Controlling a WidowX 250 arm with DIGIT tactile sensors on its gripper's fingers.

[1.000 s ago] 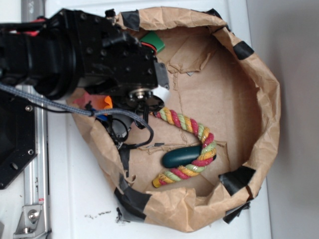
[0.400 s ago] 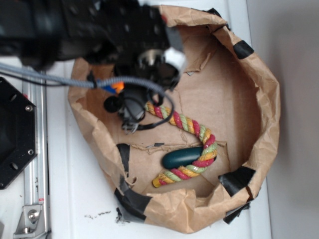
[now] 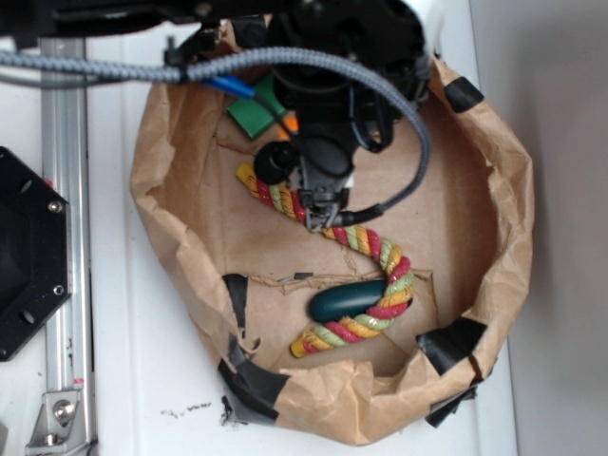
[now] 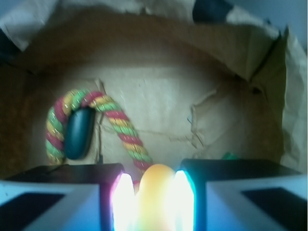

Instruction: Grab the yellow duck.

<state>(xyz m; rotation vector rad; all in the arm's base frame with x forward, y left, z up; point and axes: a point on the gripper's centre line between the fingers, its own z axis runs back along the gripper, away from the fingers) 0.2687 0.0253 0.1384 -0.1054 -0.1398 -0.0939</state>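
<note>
In the wrist view the yellow duck (image 4: 154,192) shows as a rounded, glossy yellow shape that fills the gap between my gripper's (image 4: 154,204) two brightly lit fingers (image 4: 123,197). The jaws are closed against its sides. In the exterior view my gripper (image 3: 321,204) points down inside the brown paper basin, just above the upper end of the braided rope toy (image 3: 366,242). The arm hides the duck there. The rope also shows in the wrist view (image 4: 122,130), running away from the fingers.
A crumpled brown paper basin (image 3: 513,190) with black tape patches walls the area in. A dark green oval object (image 3: 347,299) lies inside the rope's curl. A green block (image 3: 252,116) sits near the basin's back wall. A black mount (image 3: 24,256) and a metal rail (image 3: 62,380) stand at the left.
My arm has swung from the basin's left rim to the right and up, over the upper middle of the basin. The rope's upper left end is now uncovered.
</note>
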